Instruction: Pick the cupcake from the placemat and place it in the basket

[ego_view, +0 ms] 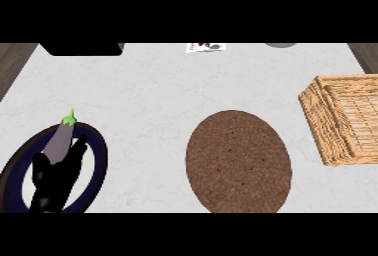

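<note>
A round brown woven placemat (238, 161) lies in the middle of the white counter, and no cupcake shows on it or anywhere else in the head view. The wicker basket (327, 131) stands at the right edge, partly cut off, and what shows of its inside is bare. My left hand (54, 176) rests at the lower left with its fingers pointing up and relaxed, holding nothing. It overlaps the lower end of a purple eggplant (59, 137). My right hand does not show.
The eggplant with its green stem lies on a dark-rimmed plate (100, 152) at the left. A black object (81, 48), a small printed card (205, 47) and a grey round thing (280, 44) sit along the far edge.
</note>
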Robot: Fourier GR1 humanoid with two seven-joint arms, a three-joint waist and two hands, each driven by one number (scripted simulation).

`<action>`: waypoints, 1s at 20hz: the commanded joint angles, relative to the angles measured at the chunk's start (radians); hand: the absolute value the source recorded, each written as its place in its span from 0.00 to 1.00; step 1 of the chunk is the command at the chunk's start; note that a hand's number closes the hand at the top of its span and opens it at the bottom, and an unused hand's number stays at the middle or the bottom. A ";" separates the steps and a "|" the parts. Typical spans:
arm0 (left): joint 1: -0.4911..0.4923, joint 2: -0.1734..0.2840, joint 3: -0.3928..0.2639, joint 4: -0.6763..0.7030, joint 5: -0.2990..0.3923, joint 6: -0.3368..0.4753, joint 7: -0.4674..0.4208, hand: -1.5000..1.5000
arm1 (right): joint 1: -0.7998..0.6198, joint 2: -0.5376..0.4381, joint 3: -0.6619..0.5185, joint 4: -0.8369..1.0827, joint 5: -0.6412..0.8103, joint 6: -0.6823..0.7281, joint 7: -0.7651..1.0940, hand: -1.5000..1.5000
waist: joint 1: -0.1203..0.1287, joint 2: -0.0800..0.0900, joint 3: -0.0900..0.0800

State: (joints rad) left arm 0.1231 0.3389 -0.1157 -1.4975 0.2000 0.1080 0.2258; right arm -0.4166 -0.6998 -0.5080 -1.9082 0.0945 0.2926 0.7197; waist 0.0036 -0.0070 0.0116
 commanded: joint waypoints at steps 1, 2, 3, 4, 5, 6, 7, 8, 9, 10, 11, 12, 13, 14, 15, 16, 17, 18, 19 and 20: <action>-0.006 -0.036 -0.002 0.145 -0.008 -0.013 -0.018 0.50 | -0.003 0.007 0.005 0.120 0.027 -0.010 -0.114 1.00 | 0.002 0.012 -0.012; -0.029 -0.059 -0.029 0.140 -0.036 0.018 0.013 0.50 | 0.038 0.049 -0.011 0.077 0.007 -0.021 -0.109 1.00 | -0.008 0.010 -0.011; -0.004 -0.031 0.005 0.116 -0.015 -0.004 -0.004 0.50 | -0.023 0.008 -0.009 0.192 0.021 -0.022 -0.128 1.00 | 0.006 0.012 -0.012; -0.032 -0.051 -0.008 0.133 -0.022 0.005 0.015 0.50 | 0.041 0.065 0.006 0.147 0.039 -0.040 -0.151 1.00 | -0.003 0.011 -0.011; -0.018 -0.073 -0.040 0.073 -0.038 0.035 0.054 0.50 | 0.011 0.091 0.013 0.184 0.026 -0.065 -0.148 1.00 | 0.003 0.011 -0.011; -0.028 -0.013 0.007 0.092 -0.016 -0.010 0.059 0.50 | -0.012 0.054 -0.021 0.278 0.003 -0.042 -0.197 1.00 | 0.006 0.012 -0.011; -0.007 -0.059 -0.040 0.051 -0.048 0.034 0.069 0.50 | 0.014 0.089 -0.061 0.286 -0.030 -0.059 -0.212 1.00 | 0.001 0.011 -0.010; 0.040 -0.046 -0.022 0.069 -0.042 0.013 0.019 0.50 | 0.005 0.100 -0.052 0.294 -0.043 -0.056 -0.226 1.00 | 0.006 0.010 -0.011; -0.031 -0.022 0.012 0.081 -0.023 -0.004 0.066 0.50 | 0.006 0.096 -0.053 0.305 -0.047 -0.052 -0.225 1.00 | -0.001 0.009 -0.011; 0.005 -0.046 -0.015 0.068 -0.029 0.001 0.049 0.50 | 0.015 0.070 -0.091 0.401 -0.054 -0.032 -0.298 1.00 | 0.003 0.011 -0.011; 0.006 -0.040 0.003 0.101 -0.009 -0.030 0.019 0.50 | 0.002 0.054 -0.092 0.436 -0.058 -0.022 -0.313 1.00 | 0.004 0.012 -0.011; -0.004 -0.036 0.009 0.080 -0.018 -0.017 0.044 0.50 | 0.008 0.079 -0.065 0.444 -0.020 -0.053 -0.342 1.00 | 0.005 0.011 -0.011; 0.038 0.002 0.030 0.039 0.015 -0.062 0.051 0.50 | -0.004 0.088 -0.067 0.460 -0.014 -0.075 -0.369 1.00 | 0.011 0.010 -0.011; 0.027 -0.050 -0.010 0.076 -0.022 -0.025 0.036 0.50 | -0.036 0.074 -0.056 0.509 -0.004 -0.077 -0.379 1.00 | 0.012 0.012 -0.011; 0.036 -0.020 0.012 0.043 -0.023 -0.031 0.045 0.50 | 0.014 0.051 -0.099 0.533 -0.036 -0.035 -0.430 1.00 | 0.005 0.010 -0.011; 0.062 -0.048 -0.016 0.038 -0.044 -0.018 0.028 0.50 | -0.012 0.068 -0.065 0.505 -0.026 -0.054 -0.385 1.00 | 0.006 0.009 -0.011; 0.008 -0.042 0.006 0.085 -0.047 -0.020 0.030 0.50 | -0.023 0.038 -0.075 0.560 -0.019 -0.046 -0.430 1.00 | 0.004 0.010 -0.011; -0.010 -0.060 0.000 0.068 -0.056 0.003 0.057 0.50 | 0.018 0.076 -0.063 0.530 -0.011 -0.059 -0.453 1.00 | -0.001 0.009 -0.011; 0.007 -0.064 -0.014 0.087 -0.053 -0.015 0.007 0.50 | 0.061 0.031 -0.025 0.539 0.160 -0.141 -0.430 1.00 | 0.005 0.018 -0.012; 0.016 -0.044 -0.005 0.070 -0.041 -0.029 0.035 0.50 | 0.082 0.019 -0.064 0.575 0.172 -0.174 -0.464 1.00 | 0.003 0.017 -0.011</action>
State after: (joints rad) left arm 0.1177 0.3096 -0.1021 -1.4961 0.1552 0.0944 0.2297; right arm -0.3895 -0.6507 -0.5674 -1.3953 0.1467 0.1992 0.3115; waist 0.0104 -0.0050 0.0122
